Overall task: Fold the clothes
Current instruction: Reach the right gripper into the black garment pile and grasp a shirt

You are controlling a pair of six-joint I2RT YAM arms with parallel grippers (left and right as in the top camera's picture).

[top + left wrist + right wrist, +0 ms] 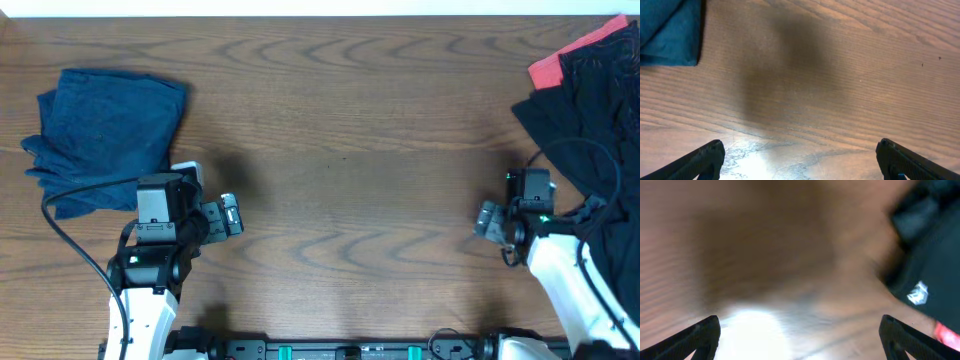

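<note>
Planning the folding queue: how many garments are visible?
3: a dark-blue cloth garment at far left; a limp black garment and a coral-red garment piled at the right edge. More may be hidden.

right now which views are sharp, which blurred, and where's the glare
Overhead: sharp, evenly lit. Left wrist: crisp wood grain, glare low between the fingers, broad shadow above it. Right wrist: smeared throughout, glare low left, black garment only a blur.

overhead camera: fixed above, looks straight down on the whole table (340, 120). left wrist camera: low and close to the wood, facing down; shares the dark-blue garment (105, 135) corner with overhead. right wrist camera: low, close, blurred; shares the black garment (590, 130) edge.
</note>
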